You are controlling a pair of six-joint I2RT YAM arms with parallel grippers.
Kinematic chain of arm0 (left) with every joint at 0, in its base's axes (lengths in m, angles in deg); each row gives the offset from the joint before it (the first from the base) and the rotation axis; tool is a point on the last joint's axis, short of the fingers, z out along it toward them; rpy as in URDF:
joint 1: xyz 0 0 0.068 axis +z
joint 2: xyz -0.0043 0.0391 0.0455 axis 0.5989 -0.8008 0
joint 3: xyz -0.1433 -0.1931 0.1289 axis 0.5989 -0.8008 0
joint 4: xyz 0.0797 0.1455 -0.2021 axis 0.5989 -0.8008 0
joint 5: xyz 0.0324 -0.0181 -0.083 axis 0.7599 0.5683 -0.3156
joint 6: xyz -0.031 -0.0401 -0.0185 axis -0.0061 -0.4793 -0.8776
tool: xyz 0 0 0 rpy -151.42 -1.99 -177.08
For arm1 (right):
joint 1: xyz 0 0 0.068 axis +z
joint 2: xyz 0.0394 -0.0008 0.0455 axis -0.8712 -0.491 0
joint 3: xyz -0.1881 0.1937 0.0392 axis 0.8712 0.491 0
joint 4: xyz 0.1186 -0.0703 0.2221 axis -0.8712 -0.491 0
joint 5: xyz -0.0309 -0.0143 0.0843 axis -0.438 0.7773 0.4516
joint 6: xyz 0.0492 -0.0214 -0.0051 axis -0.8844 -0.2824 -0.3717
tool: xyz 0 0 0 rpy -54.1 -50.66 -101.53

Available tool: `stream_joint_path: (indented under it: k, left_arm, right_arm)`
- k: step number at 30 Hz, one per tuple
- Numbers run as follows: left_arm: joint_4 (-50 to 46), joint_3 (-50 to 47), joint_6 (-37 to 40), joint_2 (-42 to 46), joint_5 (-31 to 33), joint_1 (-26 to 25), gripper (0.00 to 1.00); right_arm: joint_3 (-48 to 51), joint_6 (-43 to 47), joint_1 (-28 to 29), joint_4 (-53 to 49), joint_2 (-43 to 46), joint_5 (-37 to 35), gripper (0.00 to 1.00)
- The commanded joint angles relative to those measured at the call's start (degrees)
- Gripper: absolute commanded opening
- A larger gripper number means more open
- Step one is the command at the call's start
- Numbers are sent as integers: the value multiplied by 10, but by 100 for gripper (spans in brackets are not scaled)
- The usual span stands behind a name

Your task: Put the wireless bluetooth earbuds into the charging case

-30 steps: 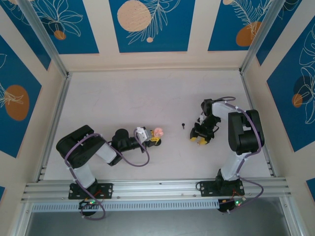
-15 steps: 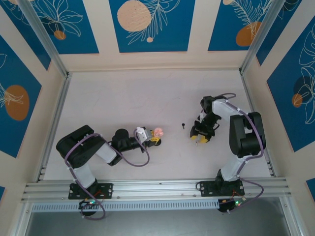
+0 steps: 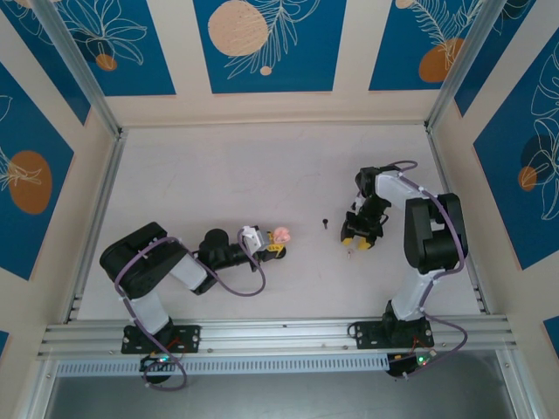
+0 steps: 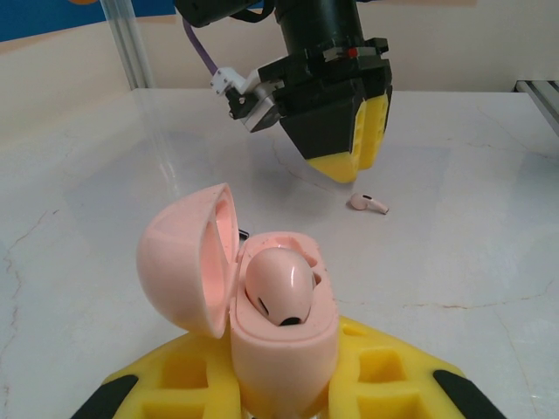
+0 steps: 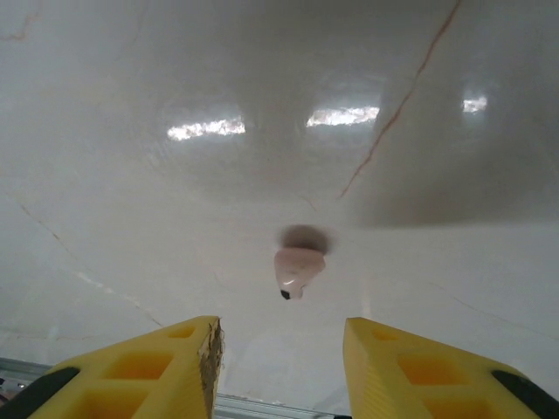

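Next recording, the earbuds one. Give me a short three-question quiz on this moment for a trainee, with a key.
1. True or false: the pink charging case, held in the left gripper, has its lid shut.
2. Where is the loose pink earbud?
A) between the right gripper's fingers
B) on the table, below the open right gripper
C) on the lid
3. Fill in: the case holds ___ earbud(s).

Key:
1. False; the lid stands open.
2. B.
3. One, the seated earbud.
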Motion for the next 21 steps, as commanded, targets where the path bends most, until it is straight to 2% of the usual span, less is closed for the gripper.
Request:
stream_joint_path:
  k: [1, 21]
  left_arm:
    - [21, -1, 9, 6, 3, -8, 6]
    - [20, -2, 8, 5, 7, -9, 6]
  right_arm:
    - [6, 9, 1, 6, -12, 12, 41]
    - [22, 9, 8, 24, -42, 12, 39]
